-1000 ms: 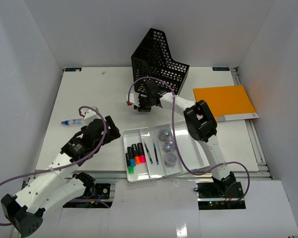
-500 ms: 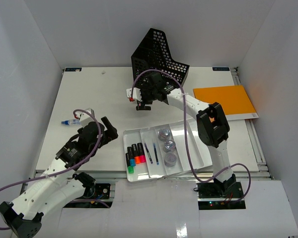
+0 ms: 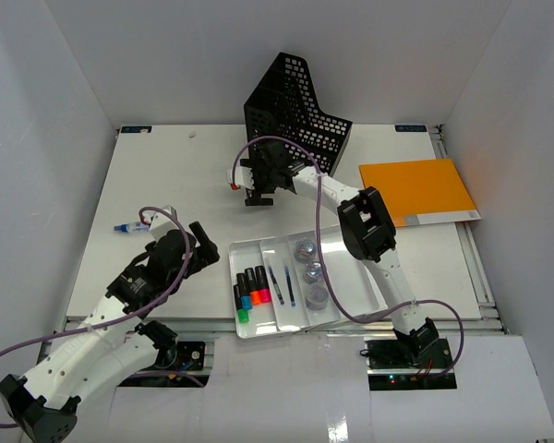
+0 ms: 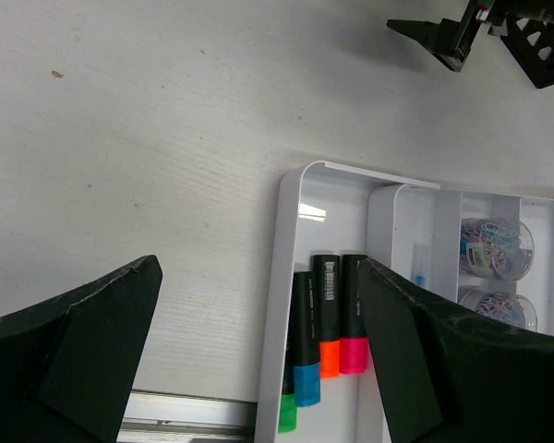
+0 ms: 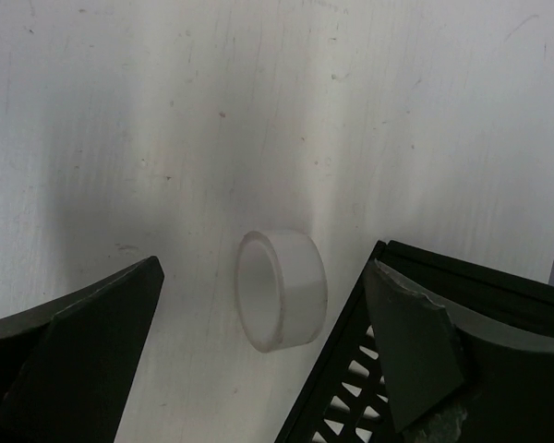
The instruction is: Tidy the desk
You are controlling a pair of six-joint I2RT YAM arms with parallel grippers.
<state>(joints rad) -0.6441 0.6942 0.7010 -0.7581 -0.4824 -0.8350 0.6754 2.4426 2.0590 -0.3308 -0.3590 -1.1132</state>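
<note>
Right wrist: smooth ring [image 5: 282, 291] (white) on grainy desk [image 5: 120, 138].

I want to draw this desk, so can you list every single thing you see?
desk: 1, white, under everything
file holder: 1, black mesh, far middle
tape roll: 1, white, beside the file holder
folder: 1, orange, right side
tray: 1, white, near middle
highlighters: 4, green, blue, orange, pink, tray's left compartment
pens: 2, blue, tray's middle compartment
paper-clip jars: 3, clear, tray's right compartment
small tube: 1, blue-tipped, left side
left end effector: 1, black, open, by the tray's left edge
right end effector: 1, black, open, over the tape roll
</note>
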